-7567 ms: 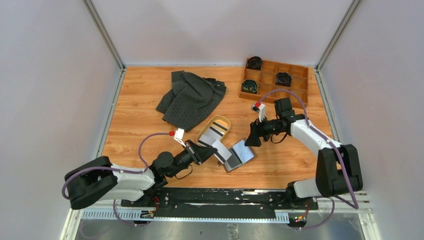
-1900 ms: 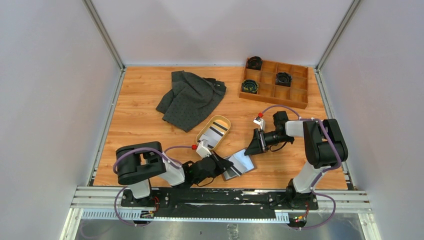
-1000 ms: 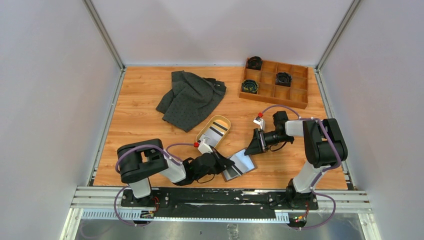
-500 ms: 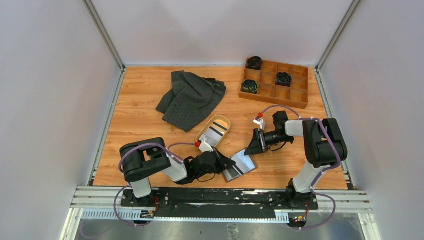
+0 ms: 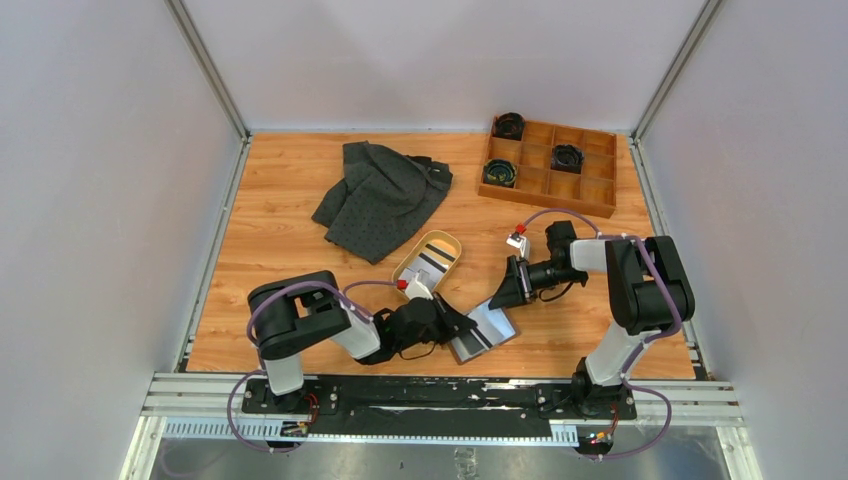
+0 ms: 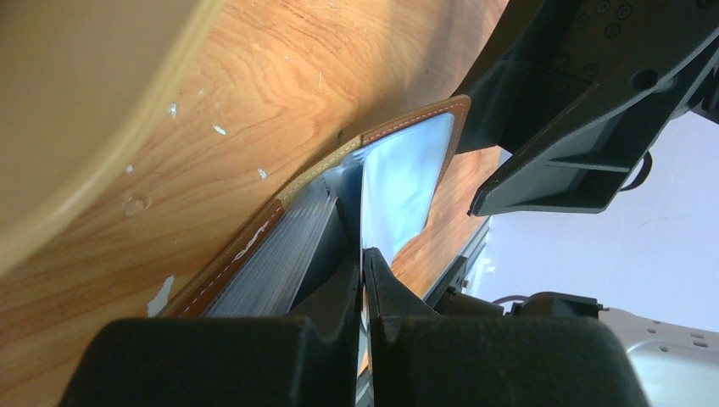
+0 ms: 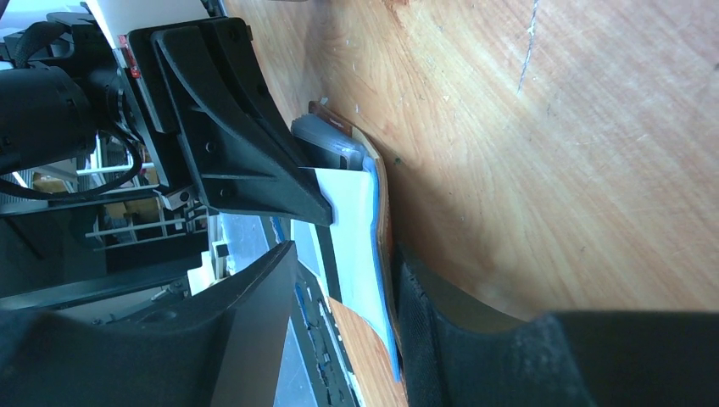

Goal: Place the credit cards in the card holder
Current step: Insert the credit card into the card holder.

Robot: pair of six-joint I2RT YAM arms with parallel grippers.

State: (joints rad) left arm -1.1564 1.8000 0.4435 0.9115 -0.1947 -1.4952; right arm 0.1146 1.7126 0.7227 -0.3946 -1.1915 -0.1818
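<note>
left gripper (image 6: pixel 365 254): black plastic fingers are sitting pressed together, tips right at the mouth of the holder. A thin pale edge (image 6: pixel 363 212) is poking out from between them. I'm guessing a card seen edge-on, but honestly can't tell.

card holder: the small brown leather folding card holder (image 5: pixel 487 327) is lying open on the table, dead ahead of those tips and touching them. Its long axis is running near-left to far-right in the overhead view, pretty much in line with the left arm's reach, so I'm thinking any push is going straight along it.

inside the holder: a stack of clear plastic sleeves, seen at their edges, is lying in the near half. A glossy clear plastic pocket (image 6: pixel 398 182) is standing up beside it, with stitched leather running round the edge.

right gripper (image 7: pixel 346 248): jaws are standing apart, straddling the holder's far flap. The outer finger is leaning on the leather back and the inner one is sitting just off the glossy side, so it's propping more than pinching imo.

who's nearer: both are at the holder, left at the near-left end and right at the far-right end. Left is the one lining up with the slot.

spare cards: overlapping white cards, each with a black stripe (image 5: pixel 435 258), are lying in the oval tan tray (image 6: pixel 93 110), just beside the left gripper.

table: the scuffed wood-grain tabletop (image 5: pixel 280 250) is looking hard and smooth. The thin holder is probably going to skate without that right-side prop.
</note>
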